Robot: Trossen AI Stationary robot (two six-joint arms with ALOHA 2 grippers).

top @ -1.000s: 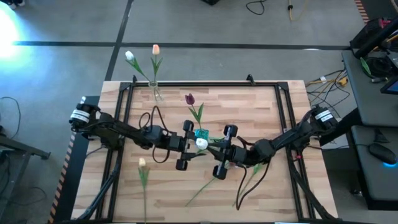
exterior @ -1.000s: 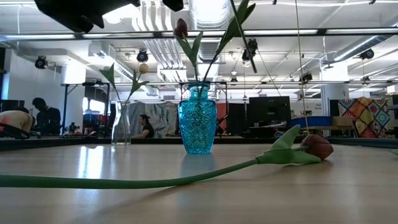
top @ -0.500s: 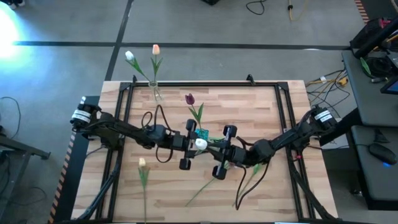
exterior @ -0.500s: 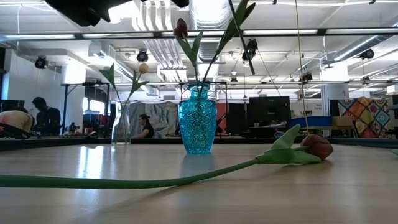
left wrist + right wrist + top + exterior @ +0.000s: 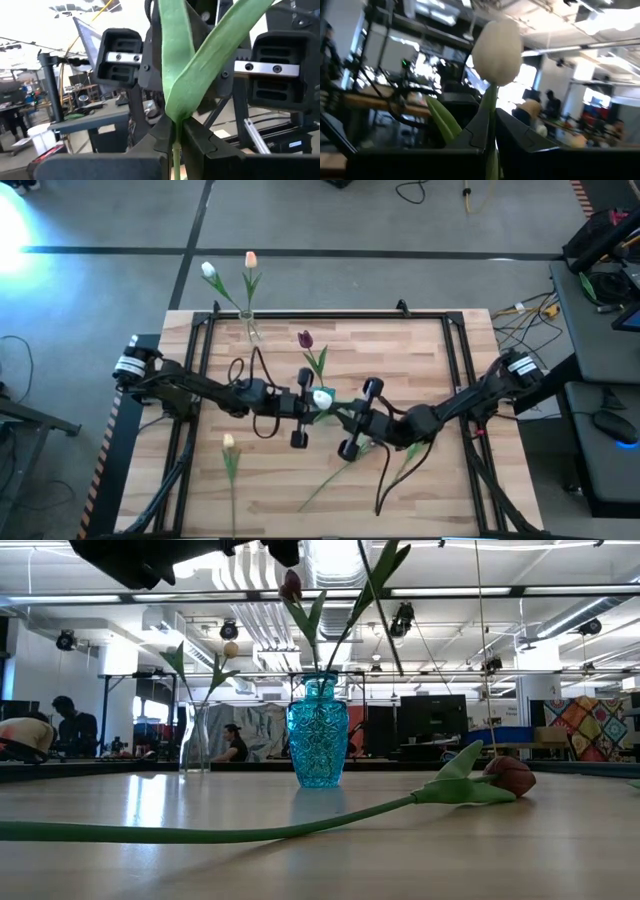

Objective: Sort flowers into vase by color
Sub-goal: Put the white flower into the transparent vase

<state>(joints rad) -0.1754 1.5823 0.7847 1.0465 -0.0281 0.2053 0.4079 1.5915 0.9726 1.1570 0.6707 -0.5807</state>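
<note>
Wooden table (image 5: 440,480): left gripper (image 5: 308,401) and right gripper (image 5: 340,412) both clench white tulip's (image 5: 322,398) stem, apparently a handover above blue vase (image 5: 318,745)

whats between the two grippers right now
A white tulip: the left gripper and right gripper are both shut on its stem above the blue vase, clearest in the high view.

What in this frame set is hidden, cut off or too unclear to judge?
- Blue vase: high view, covered by the left gripper and white tulip.
- White tulip's stem end: both wrist views, cut off by the bottom edge.
- Right gripper: low view, out of frame.
- Clear vase: high view, too small and transparent.
</note>
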